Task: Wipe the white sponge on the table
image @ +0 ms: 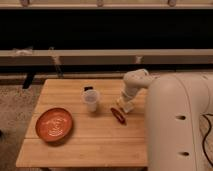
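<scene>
Camera view: one pincer (126, 103) above table (100, 142), one cup (91, 99).

Tool (125, 101): low over the counter (85, 150), right of its middle, at the end of the white arm (175, 120).
Sponge (129, 106): cream block at the tool's tip, down at the counter top.
Red thing (118, 114): lying flat, just left of the tool and slightly nearer the camera.
Cup (91, 100): upright, left of the tool, apart from it.
Plate (55, 124): orange, well left of the tool.
</scene>
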Controlling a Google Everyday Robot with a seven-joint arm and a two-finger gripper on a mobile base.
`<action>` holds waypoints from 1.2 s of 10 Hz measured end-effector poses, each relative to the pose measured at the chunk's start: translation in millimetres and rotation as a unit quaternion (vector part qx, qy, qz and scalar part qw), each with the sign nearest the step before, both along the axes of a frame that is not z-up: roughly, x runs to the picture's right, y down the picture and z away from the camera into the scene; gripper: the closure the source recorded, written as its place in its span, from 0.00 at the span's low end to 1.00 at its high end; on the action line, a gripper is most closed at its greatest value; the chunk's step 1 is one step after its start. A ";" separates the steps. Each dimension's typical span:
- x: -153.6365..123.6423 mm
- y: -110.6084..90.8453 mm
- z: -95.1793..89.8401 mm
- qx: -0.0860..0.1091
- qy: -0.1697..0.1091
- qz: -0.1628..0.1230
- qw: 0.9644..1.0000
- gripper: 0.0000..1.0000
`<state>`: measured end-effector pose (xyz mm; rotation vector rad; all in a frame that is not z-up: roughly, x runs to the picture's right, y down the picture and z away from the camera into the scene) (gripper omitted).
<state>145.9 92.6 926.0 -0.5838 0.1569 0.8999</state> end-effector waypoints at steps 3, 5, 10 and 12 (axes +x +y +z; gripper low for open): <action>54.3 -0.5 10.2 -0.005 0.050 0.046 0.998 1.00; 77.2 -14.8 25.5 0.006 0.074 0.065 0.995 1.00; 76.4 -46.3 52.9 0.041 0.071 0.075 0.994 1.00; 48.8 -59.4 62.8 0.050 0.051 0.064 0.995 1.00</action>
